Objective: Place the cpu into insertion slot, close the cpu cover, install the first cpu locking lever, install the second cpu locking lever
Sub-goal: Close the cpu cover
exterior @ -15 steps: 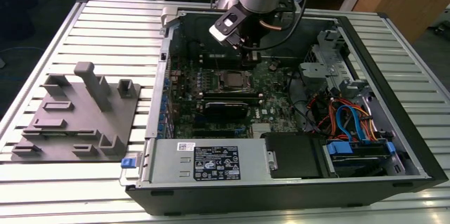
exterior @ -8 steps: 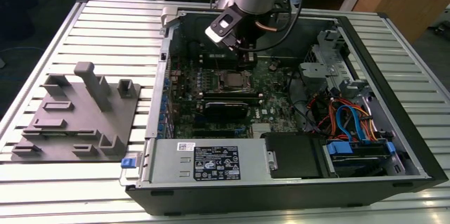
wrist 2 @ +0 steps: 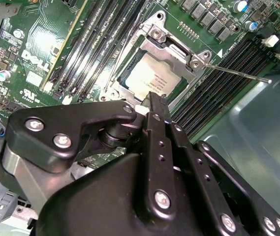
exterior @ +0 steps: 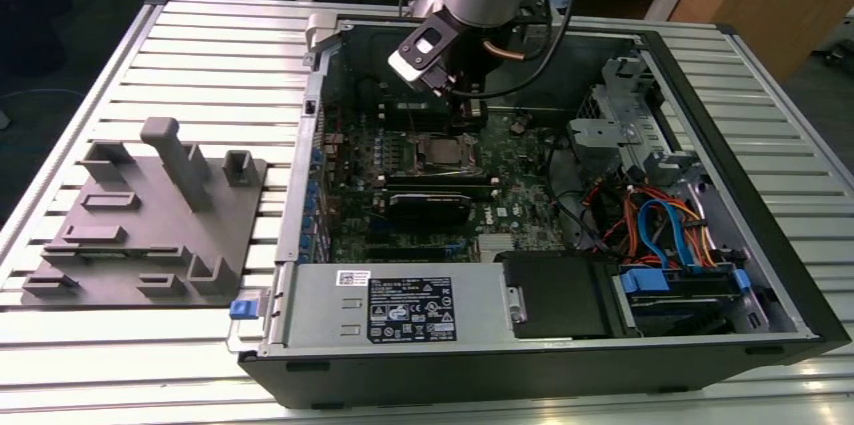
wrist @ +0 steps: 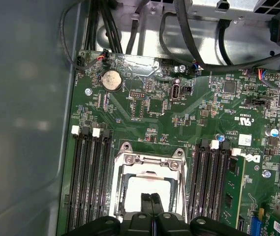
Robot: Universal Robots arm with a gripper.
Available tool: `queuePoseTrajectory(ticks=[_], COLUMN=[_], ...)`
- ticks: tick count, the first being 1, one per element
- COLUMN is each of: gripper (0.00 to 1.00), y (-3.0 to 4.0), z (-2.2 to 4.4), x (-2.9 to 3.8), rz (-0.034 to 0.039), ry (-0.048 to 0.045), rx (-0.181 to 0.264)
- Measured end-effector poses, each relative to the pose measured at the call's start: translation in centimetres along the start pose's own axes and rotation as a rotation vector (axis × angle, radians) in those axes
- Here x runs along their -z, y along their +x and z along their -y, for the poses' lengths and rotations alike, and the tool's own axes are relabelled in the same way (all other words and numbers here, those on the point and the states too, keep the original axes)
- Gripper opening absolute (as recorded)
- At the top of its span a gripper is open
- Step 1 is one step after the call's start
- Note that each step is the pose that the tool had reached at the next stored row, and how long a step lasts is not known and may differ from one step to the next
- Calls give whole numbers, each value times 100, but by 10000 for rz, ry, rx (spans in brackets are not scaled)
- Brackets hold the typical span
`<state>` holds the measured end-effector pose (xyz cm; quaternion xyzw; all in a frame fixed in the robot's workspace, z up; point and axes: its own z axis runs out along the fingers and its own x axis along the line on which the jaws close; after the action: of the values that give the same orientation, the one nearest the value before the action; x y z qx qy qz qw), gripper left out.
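Observation:
The cpu (wrist 2: 152, 76) (wrist: 142, 189) lies with its silvery top up in the insertion slot (exterior: 438, 152) on the green board. The cpu cover (wrist 2: 179, 51) (wrist: 152, 160), a metal frame, lies down over the chip's edges. A thin metal lever rod (wrist 2: 238, 73) sticks out sideways from one corner of the socket. Another thin rod (wrist 2: 128, 42) runs along the socket's opposite side. My gripper (wrist 2: 154, 101) (wrist: 151, 197) (exterior: 467, 110) hangs just above the chip's edge, its two black fingers pressed together with nothing between them.
Long black memory slots (wrist: 90, 172) (wrist: 211, 172) flank the socket on both sides. The computer case wall (wrist: 26, 123) rises close by. Cables (exterior: 654, 225) and a drive cage (exterior: 607, 125) fill the case at the exterior view's right. A grey fixture plate (exterior: 147, 215) lies outside the case.

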<state>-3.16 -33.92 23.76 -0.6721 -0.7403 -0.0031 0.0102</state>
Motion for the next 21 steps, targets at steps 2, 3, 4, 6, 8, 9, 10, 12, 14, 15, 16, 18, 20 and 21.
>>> queuePoseTrajectory(ticks=[2, 3, 4, 6, 8, 9, 10, 12, 14, 15, 16, 18, 20, 21], gripper=[10, 10, 10, 10, 10, 10, 10, 10, 10, 10, 10, 10, 10, 10], y=[0, 0, 0, 0, 0, 0, 0, 0, 1, 3, 4, 8, 11, 11], z=[0, 0, 0, 0, 0, 1, 6, 19, 33, 49, 71, 116, 141, 143], x=[0, 0, 0, 0, -8, -26, -42, -77, -110, -121, -129, -142, -151, -152], rz=[0, -1, -1, -2, -5, -2, -5, -9, -14, -20, -23, -26, -29, -28], ry=[0, 0, 0, -1, -2, 0, -1, -1, -1, -2, -2, -1, -3, -1], rx=[0, 0, 0, 0, 0, 1, 1, 2, 6, 13, 25, 51, 66, 70])
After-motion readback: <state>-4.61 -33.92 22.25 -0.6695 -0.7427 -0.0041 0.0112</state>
